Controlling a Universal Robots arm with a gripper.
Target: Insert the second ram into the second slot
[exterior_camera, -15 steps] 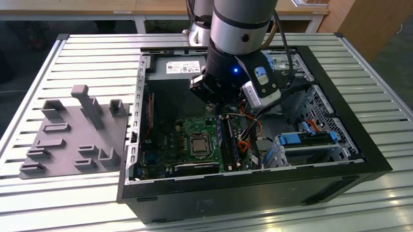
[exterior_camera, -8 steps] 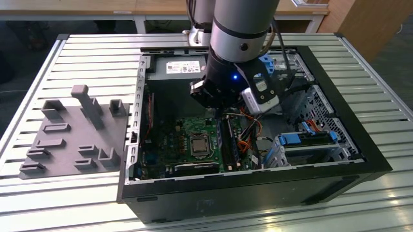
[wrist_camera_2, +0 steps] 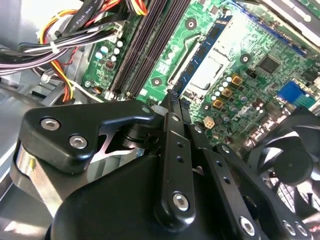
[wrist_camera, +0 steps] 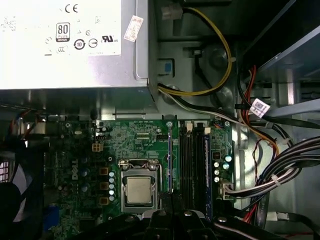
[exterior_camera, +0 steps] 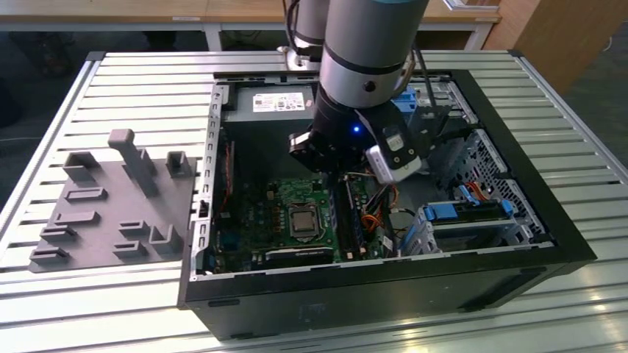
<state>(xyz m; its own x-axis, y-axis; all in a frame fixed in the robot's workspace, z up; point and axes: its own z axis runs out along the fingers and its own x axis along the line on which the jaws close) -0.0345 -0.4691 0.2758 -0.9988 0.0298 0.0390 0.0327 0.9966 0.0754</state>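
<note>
Exterior view: an open computer case (exterior_camera: 549,220) lies on a slatted table (exterior_camera: 128,81), with a grey fixture tray (exterior_camera: 108,213) close beside it on the exterior view's left. The arm reaches down through the case opening. Its gripper (exterior_camera: 329,165) hangs over the motherboard (exterior_camera: 260,213), near the memory slots (exterior_camera: 351,213). The case walls stand well clear of it on every side.

Second wrist view: the gripper (wrist_camera_2: 171,102) is clenched on the second ram (wrist_camera_2: 202,52), a thin blue stick with dark chips. The stick juts forward from the fingertips and runs alongside the processor socket (wrist_camera_2: 217,62). The dark slots (wrist_camera_2: 145,45) lie just beside it and parallel to it. A cable bundle (wrist_camera_2: 60,50) crowds their outer edge, and a fan (wrist_camera_2: 290,160) sits on the socket's other side.

First wrist view: the second ram (wrist_camera: 170,160) is seen edge-on as a narrow line. It lies over the strip of board between the socket (wrist_camera: 137,190) and the slots (wrist_camera: 189,155), not over a slot. A blue strip (wrist_camera: 206,160) borders the slot bank on the side away from the socket; whether it is a seated stick cannot be told. The power supply (wrist_camera: 70,45) closes off the board's edge beyond the stick's free end, and cables (wrist_camera: 280,170) fill the room past the slots.
</note>
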